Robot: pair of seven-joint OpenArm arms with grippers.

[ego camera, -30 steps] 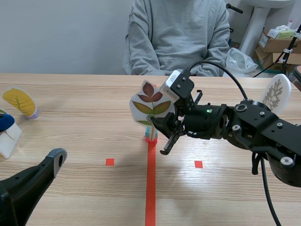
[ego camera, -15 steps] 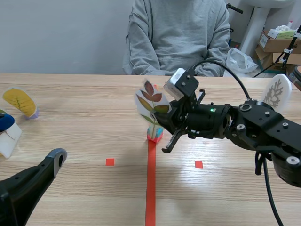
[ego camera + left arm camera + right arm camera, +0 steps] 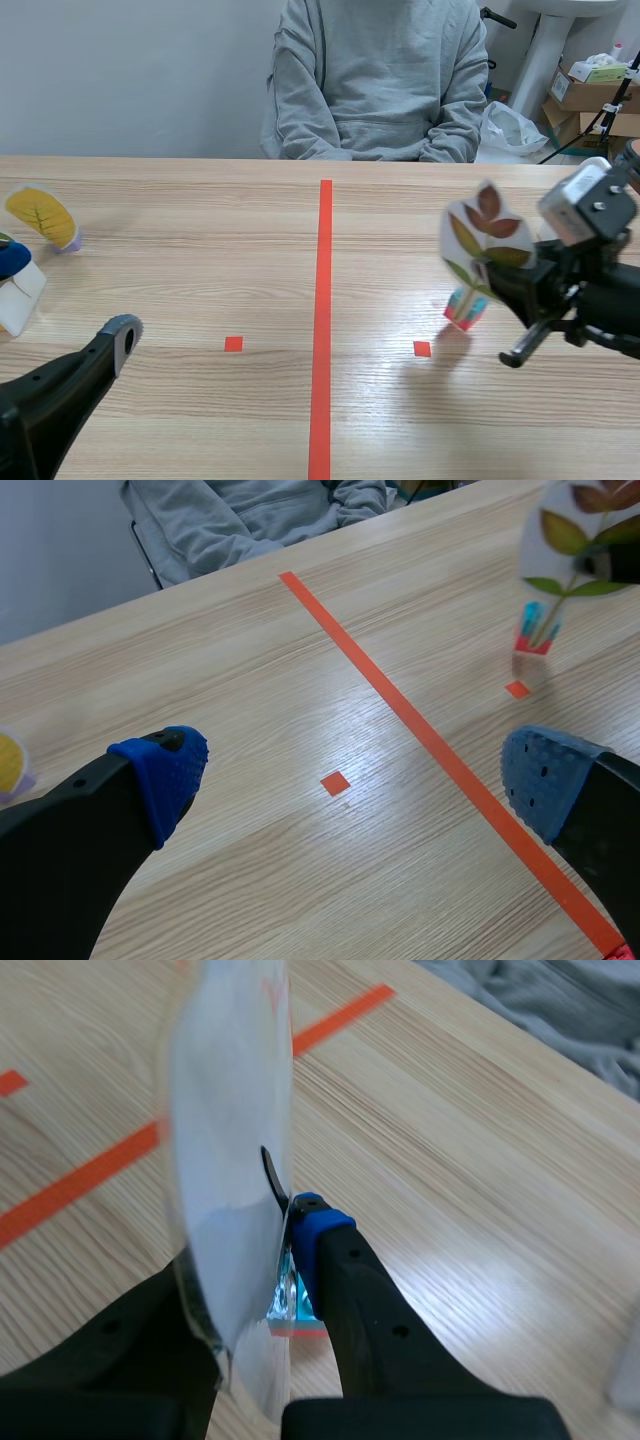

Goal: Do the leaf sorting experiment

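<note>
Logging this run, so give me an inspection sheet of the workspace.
Surface: wooden table, tape line down its middle.
Job's things: leaf card tilted in right gripper, right of the line; yellow leaf card far left.
Clutter: white box at left edge.
Grippers: left gripper open above bare table; right shut on leaf card.
Cables: black cable by the boxes.
Surroundings: person in grey across the table.

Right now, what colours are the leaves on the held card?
Leaf card: maroon above, green below; best in scene view.
</note>
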